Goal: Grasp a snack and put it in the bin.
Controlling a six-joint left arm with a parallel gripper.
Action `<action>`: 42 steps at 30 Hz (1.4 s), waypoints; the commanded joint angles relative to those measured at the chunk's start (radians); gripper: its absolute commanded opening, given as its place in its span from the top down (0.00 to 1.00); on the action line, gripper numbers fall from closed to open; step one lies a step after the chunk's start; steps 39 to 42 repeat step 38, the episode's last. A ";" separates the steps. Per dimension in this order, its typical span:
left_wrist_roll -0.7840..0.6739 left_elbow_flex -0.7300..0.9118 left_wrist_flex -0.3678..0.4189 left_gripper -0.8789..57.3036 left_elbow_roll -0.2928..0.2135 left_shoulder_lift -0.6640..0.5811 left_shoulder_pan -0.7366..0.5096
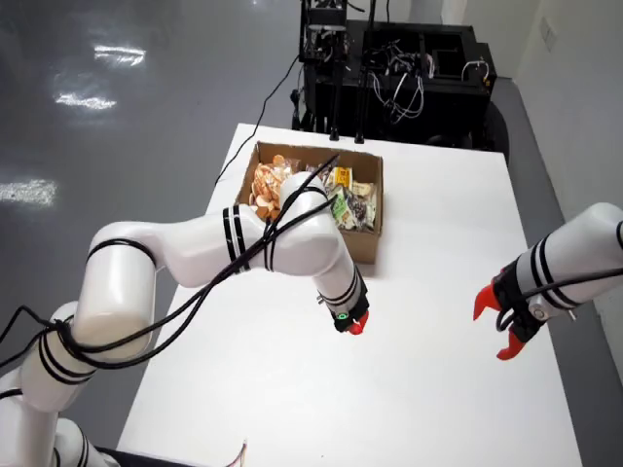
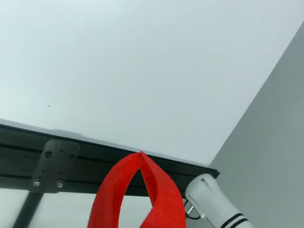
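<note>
A cardboard box point(image 1: 369, 238) stands at the far left of the white table point(image 1: 428, 389) in the view from above. It holds several snack packets point(image 1: 346, 199), with orange ones on its left side. My gripper point(image 1: 356, 326) hangs just in front of the box's near right corner, high over the table. In the view that rides on the gripper, the two red fingers point(image 2: 161, 194) meet at their tips, and my gripper point(image 2: 141, 153) is shut with nothing between them. I see no loose snack on the table.
A second white arm point(image 1: 574, 258) reaches in from the right, its red-fingered gripper point(image 1: 501, 326) spread apart above the table's right side. Black equipment and cables point(image 1: 399, 73) stand behind the table. A black rail point(image 2: 71, 161) crosses the gripper view.
</note>
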 commanded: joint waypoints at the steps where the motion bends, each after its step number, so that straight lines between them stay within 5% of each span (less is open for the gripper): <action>1: -0.044 -0.011 -0.002 0.99 0.001 0.002 -0.003; 42: -0.086 -0.513 -0.010 0.99 0.004 0.287 0.041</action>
